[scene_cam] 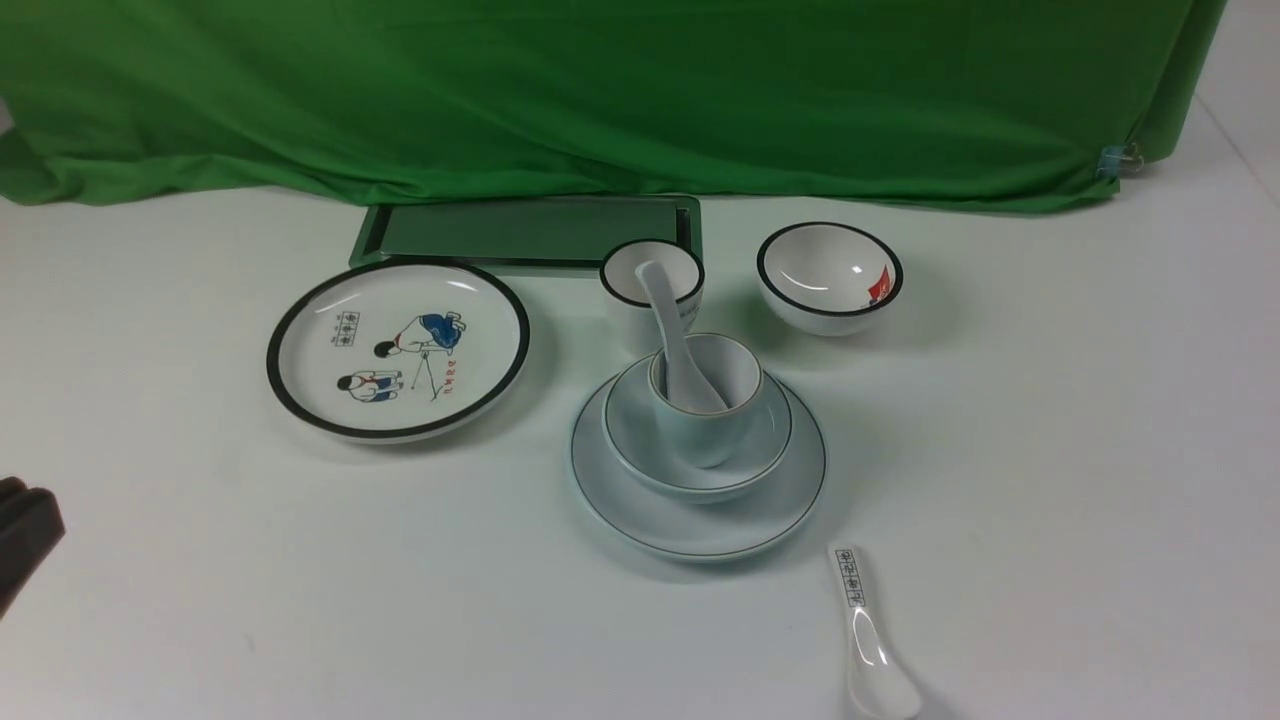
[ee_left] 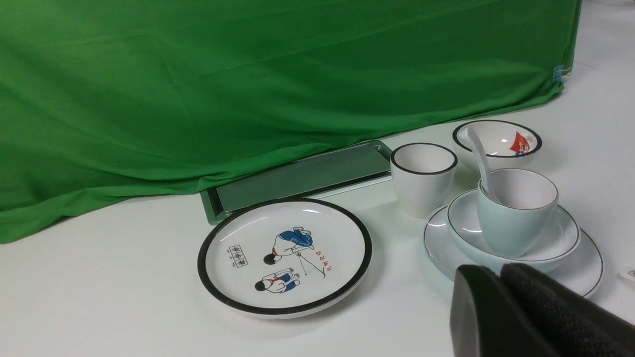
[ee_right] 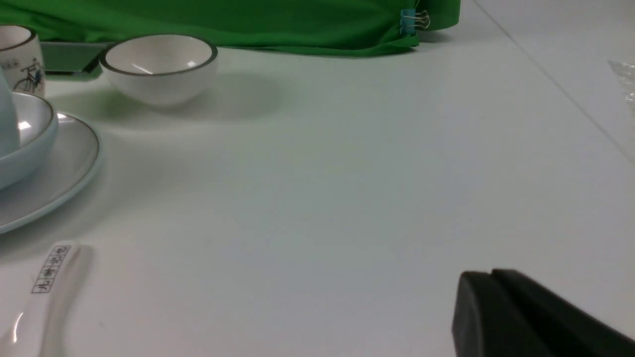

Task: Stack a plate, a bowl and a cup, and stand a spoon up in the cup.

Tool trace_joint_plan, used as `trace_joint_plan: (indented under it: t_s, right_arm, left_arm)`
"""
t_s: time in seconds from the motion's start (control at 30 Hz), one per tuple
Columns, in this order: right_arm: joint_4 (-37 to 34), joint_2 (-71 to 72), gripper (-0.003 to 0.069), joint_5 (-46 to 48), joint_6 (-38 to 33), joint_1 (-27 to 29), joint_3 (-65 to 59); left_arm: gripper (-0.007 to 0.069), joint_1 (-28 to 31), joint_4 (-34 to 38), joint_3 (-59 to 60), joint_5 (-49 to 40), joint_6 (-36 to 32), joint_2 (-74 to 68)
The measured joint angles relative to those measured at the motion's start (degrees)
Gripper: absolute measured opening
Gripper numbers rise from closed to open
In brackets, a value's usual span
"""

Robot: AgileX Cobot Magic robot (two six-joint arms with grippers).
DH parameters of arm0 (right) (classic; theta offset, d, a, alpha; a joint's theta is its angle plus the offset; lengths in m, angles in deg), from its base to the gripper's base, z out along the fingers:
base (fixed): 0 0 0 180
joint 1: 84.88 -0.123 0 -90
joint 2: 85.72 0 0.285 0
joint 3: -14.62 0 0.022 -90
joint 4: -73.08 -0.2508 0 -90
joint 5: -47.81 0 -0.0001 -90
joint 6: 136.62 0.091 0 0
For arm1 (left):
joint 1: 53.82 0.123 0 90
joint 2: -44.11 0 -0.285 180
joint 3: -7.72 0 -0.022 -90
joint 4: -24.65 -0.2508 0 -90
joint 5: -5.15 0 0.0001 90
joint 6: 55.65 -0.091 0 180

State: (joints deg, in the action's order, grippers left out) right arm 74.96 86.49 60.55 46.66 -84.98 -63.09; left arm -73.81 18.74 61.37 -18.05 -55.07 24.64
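The plain plate (scene_cam: 700, 525) lies at the table's middle with the plain bowl (scene_cam: 640, 440) on it and the light-blue cup (scene_cam: 705, 430) in the bowl. The plain white spoon (scene_cam: 672, 345) stands in the cup, handle leaning up and away. The same stack shows in the left wrist view: plate (ee_left: 585, 277), bowl (ee_left: 565, 238), cup (ee_left: 511, 218), spoon (ee_left: 480, 153). My left gripper (scene_cam: 25, 525) is shut and empty at the front left, far from the stack; it also shows in its wrist view (ee_left: 498, 270). My right gripper (ee_right: 491, 275) is shut and empty, out of the front view.
A cartoon plate with a black rim (scene_cam: 397, 348) lies left of the stack. A black-rimmed white cup (scene_cam: 650, 280) and a black-rimmed bowl with a red mark (scene_cam: 830, 278) stand behind it. A printed spoon (scene_cam: 870, 640) lies front right. A green tray (scene_cam: 530, 232) sits by the green cloth (scene_cam: 600, 90).
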Motion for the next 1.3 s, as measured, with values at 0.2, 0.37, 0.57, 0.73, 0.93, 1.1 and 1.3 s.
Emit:
trace_joint_plan:
  t_s: [0.2, 0.37, 0.57, 0.73, 0.93, 1.1, 1.3]
  right_arm:
    - [0.0, 0.0, 0.0062, 0.0, 0.1, 0.0, 0.0]
    - [0.0, 0.0, 0.0069, 0.0, 0.1, 0.0, 0.0]
    - [0.0, 0.0, 0.0075, 0.0, 0.1, 0.0, 0.0]
    - [0.0, 0.0, 0.0087, 0.0, 0.1, 0.0, 0.0]
    - [0.0, 0.0, 0.0104, 0.0, 0.1, 0.0, 0.0]
    - [0.0, 0.0, 0.0113, 0.1, 0.0, 0.0, 0.0]
    - [0.0, 0.0, 0.0134, 0.1, 0.0, 0.0, 0.0]
  left_arm:
    - [-0.0006, 0.0, 0.0, 0.0, 0.0, -0.1, 0.0]
    - [-0.0006, 0.0, -1.0, 1.3, 2.4, -0.6, 0.0]
    - [-0.0006, 4.0, 4.0, 7.9, 15.3, -1.8, -0.1]
    - [-0.0006, 10.3, 7.3, 15.0, 24.8, -3.0, 2.2]
    - [-0.0006, 19.1, 8.8, 23.4, 23.6, -2.8, 9.0]
    - [-0.0006, 21.6, 9.6, 23.9, 15.9, -2.6, 11.5]
    - [-0.0006, 21.7, 10.5, 24.0, 10.0, -3.2, 11.5]
